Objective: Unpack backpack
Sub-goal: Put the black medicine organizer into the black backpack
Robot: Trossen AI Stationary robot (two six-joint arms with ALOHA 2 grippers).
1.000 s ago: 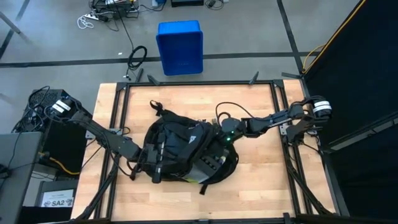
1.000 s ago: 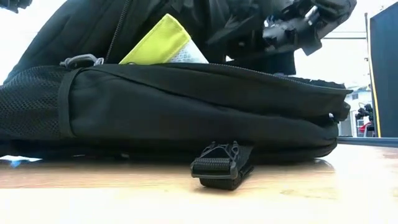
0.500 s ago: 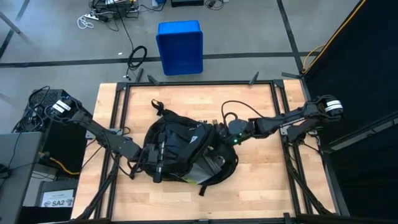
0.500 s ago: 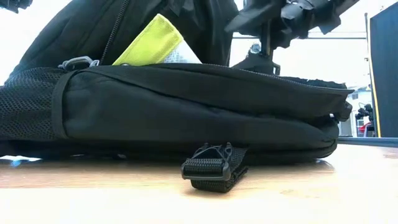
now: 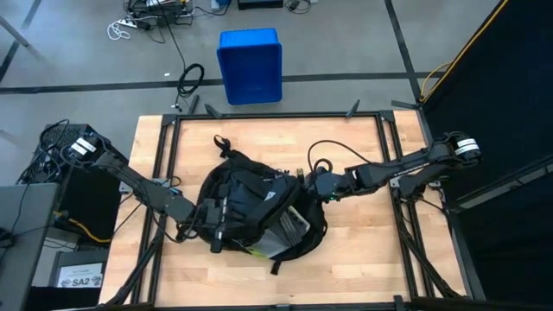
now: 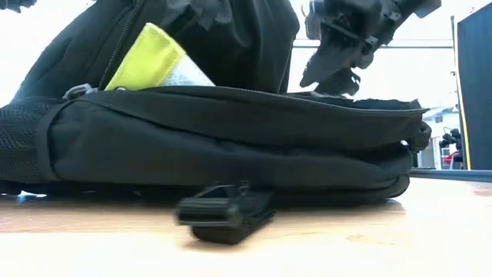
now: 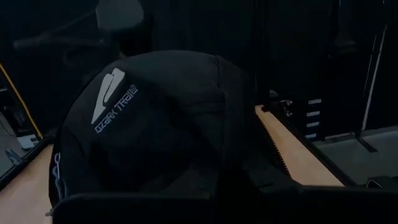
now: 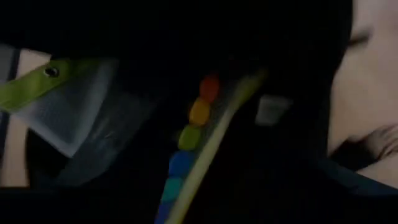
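The black backpack [image 5: 255, 212] lies on its back in the middle of the table, its front flap with the pale logo [image 7: 112, 99] raised. A yellow-green edged clear pouch [image 6: 150, 61] sticks out of the opening. The right wrist view looks into the opening and shows that pouch [image 8: 74, 106] and a row of coloured beads [image 8: 193, 118]. My left gripper [image 5: 205, 226] is shut at the backpack's left side. My right gripper [image 6: 338, 54] hangs open just above the backpack's right end, holding nothing. My left gripper is shut at the left edge of the backpack's raised flap [image 5: 216, 216], coming in about level from the table's left. The black fabric hides the place of contact, so which part it has cannot be told. The flap stands up while the backpack's body rests on the table.
A loose strap buckle [image 6: 223, 215] lies on the table in front of the backpack. A blue plastic bin [image 5: 251, 65] stands on the floor beyond the far edge. Bare wood [image 5: 363, 250] shows near and right of the backpack. Cables lie on the floor at the back.
My right gripper has drawn back a little toward the table's right edge and rolled, staying open. The backpack's near part and its strap buckle have slid a little toward the table's left, and the pouch with them.
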